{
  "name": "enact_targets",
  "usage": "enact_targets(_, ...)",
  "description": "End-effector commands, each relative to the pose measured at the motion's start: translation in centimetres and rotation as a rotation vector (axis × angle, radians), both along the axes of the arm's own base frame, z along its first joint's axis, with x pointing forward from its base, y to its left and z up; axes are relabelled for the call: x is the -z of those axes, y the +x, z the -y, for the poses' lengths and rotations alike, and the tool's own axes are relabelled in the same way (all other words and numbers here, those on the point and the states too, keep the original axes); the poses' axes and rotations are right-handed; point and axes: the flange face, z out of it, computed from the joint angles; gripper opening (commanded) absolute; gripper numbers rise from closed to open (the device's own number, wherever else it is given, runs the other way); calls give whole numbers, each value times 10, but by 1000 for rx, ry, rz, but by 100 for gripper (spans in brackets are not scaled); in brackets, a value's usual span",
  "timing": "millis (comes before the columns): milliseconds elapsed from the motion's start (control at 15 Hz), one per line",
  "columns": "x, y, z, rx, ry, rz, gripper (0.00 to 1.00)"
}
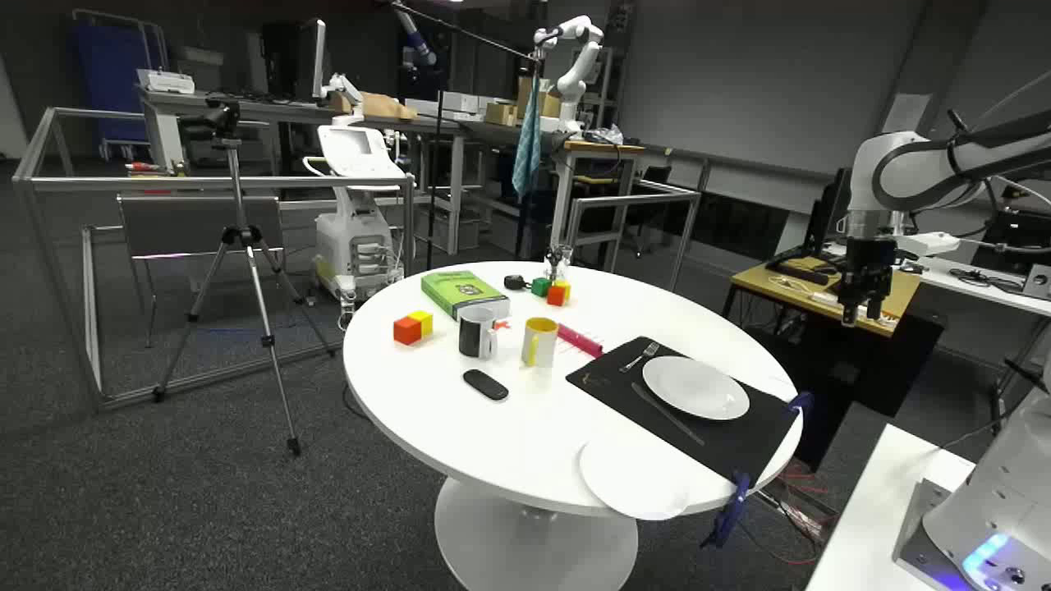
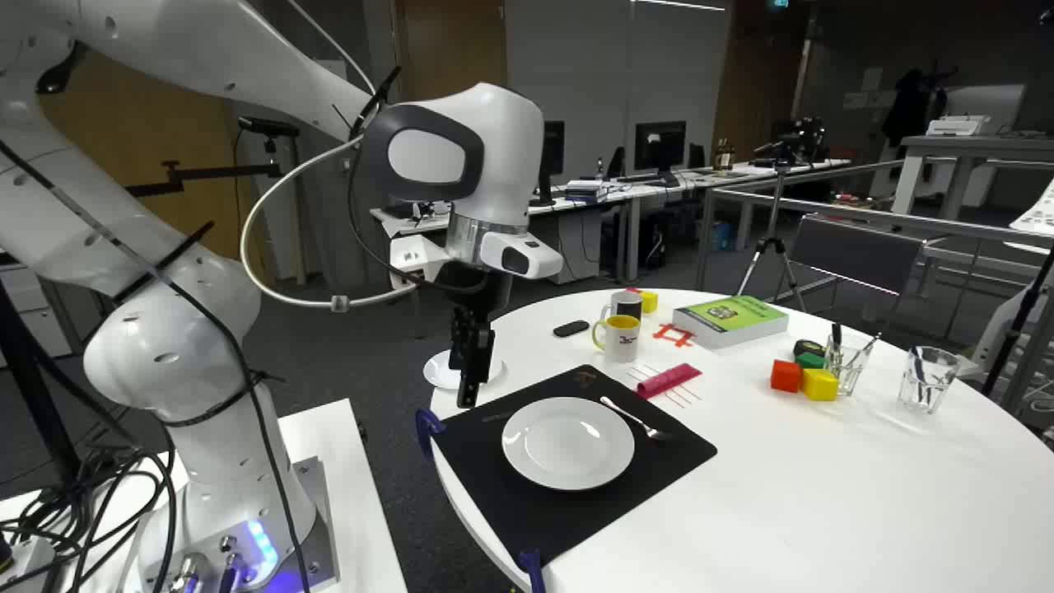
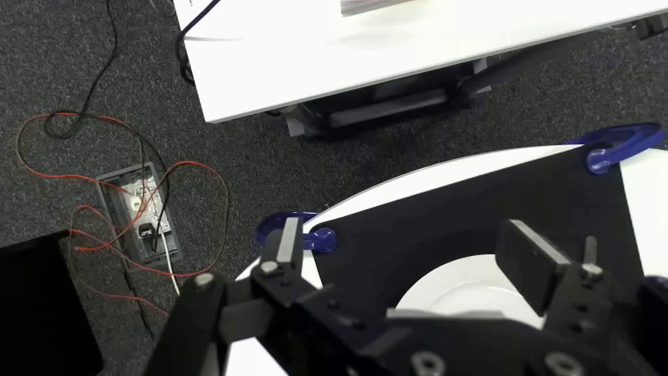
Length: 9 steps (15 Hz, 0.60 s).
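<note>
A gripper point(image 3: 408, 246), jaws spread wide and holding nothing, hangs higher than a plate point(image 2: 568, 443) and apart from it. The plate lies on a mat point(image 2: 560, 519) at the edge of a table point(image 2: 823, 494). A crooked descent could snag the gripper on a clamp point(image 3: 318, 240) or tip the plate.

The plate point(image 2: 568, 445) I'm looking at has a glossy, ceramic-like glaze; its mat point(image 2: 543, 519) looks matt and smooth, the fork point(image 2: 634, 418) metallic, the carpet point(image 3: 287, 172) rough.

The round table point(image 1: 427, 402) carries a placemat point(image 1: 743, 439), mugs point(image 2: 622, 342) and a book point(image 2: 731, 319).
</note>
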Motion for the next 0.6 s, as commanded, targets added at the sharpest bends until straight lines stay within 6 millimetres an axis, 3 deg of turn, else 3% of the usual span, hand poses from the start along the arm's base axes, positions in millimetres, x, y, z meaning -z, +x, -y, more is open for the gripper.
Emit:
enact_targets(0, -1, 0, 0, 0, 0, -1, 100)
enact_targets(333, -2, 1, 1, -5, -6, 6, 100)
enact_targets(533, -10, 18, 3, -10, -57, 124, 100)
